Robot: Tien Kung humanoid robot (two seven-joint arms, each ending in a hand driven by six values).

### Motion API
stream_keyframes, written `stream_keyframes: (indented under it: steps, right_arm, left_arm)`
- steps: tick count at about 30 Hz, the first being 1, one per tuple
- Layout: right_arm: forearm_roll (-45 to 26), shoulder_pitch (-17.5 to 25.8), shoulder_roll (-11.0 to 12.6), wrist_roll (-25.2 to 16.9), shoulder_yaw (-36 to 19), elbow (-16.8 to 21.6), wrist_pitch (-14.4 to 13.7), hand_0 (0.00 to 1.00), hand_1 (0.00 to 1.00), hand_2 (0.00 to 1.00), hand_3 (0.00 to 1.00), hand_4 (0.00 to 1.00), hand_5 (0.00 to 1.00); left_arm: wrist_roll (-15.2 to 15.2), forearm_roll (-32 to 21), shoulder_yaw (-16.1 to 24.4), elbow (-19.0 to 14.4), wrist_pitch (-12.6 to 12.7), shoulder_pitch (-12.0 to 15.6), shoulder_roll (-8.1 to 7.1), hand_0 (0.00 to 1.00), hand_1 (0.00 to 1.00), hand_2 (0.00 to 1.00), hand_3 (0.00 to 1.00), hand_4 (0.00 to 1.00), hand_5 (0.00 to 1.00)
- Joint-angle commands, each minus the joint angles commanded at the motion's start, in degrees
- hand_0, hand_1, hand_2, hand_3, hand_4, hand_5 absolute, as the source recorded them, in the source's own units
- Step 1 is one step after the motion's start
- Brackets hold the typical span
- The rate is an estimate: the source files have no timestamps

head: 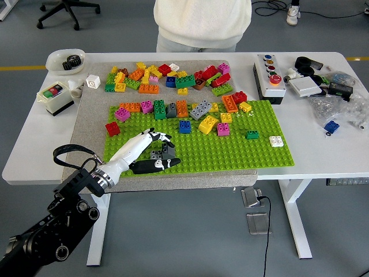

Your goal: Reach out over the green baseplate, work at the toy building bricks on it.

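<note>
The green baseplate [230, 151] lies on a grey mat in the middle of the table. A dark grey brick [162, 153] sits near its front left corner. My left hand [171, 150] reaches in from the lower left and is curled around this brick. Its white fingers [159, 137] arch over the far side, and the black thumb [157, 165] presses along the near side. Coloured bricks [184, 111] stand along the plate's far part. A white brick [277, 141] and a small green brick [252, 135] sit on the plate's right. My right arm is out of view.
A pile of loose bricks [167, 78] covers the mat behind the plate. A person in a white top [202, 23] stands at the far side, hands unseen. A button box [268, 78] and clutter lie right; a switch box [55, 97] and bowl [65, 59] lie left.
</note>
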State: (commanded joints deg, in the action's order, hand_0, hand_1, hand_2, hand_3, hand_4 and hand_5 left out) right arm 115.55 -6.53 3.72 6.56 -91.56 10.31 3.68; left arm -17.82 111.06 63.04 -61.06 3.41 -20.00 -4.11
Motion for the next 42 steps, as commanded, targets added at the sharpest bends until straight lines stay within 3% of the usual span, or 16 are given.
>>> stream_keyframes:
  steps: [22,42]
  right_arm:
    - [-0.3,0.0,0.0,0.0,0.1,0.0,0.0,0.736,0.614,0.634,0.535,0.765,0.503]
    - [-0.4,0.1,-0.1,-0.1,0.3,0.0,0.0,0.737,0.614,0.634,0.535,0.765,0.503]
  left_arm:
    - [-0.6,0.4,1.9,-0.3,0.9,1.0,-1.05,0.998,0.881,0.825,0.544,0.998,0.823]
    - [-0.4,0.5,2.1,0.9,0.8,1.1,-1.15,0.998,0.879,0.821,0.549,0.998,0.806]
